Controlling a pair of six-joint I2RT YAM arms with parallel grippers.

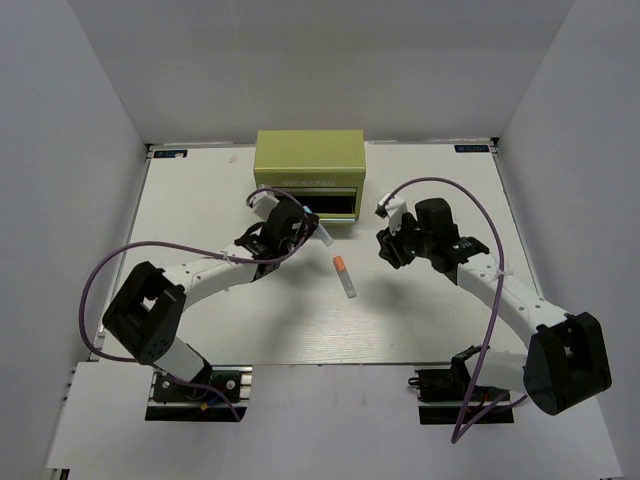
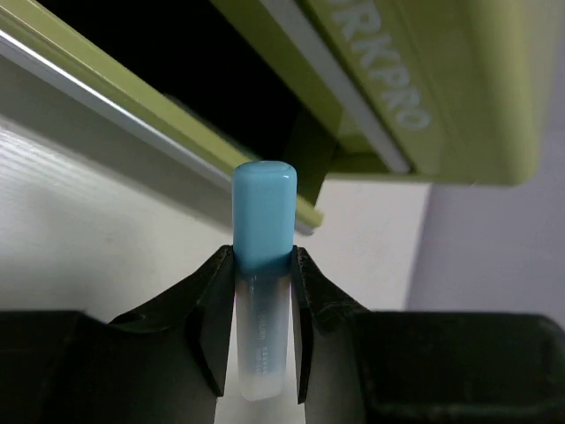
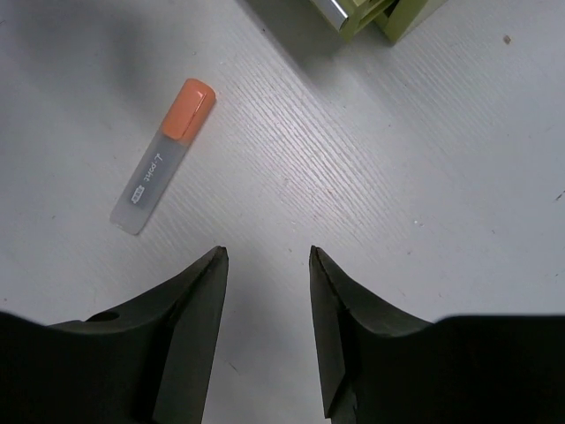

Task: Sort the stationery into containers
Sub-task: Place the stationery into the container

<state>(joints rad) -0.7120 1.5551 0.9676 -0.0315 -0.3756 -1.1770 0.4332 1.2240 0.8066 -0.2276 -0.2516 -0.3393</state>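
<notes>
Table [image 1: 420, 330] is carrying a yellow-green tool chest [image 1: 310, 160] at its far edge, with one drawer [image 2: 106, 84] standing open. Left tool [image 2: 263, 254] is gripping a light blue marker [image 2: 264, 208] just in front of that drawer. Right tool [image 3: 267, 258] is hanging open and empty over the table, near an orange-capped marker [image 3: 163, 155] that is lying flat in front of the chest.

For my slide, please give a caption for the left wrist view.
Left gripper holds a light blue marker near the open drawer of the green chest.
</notes>
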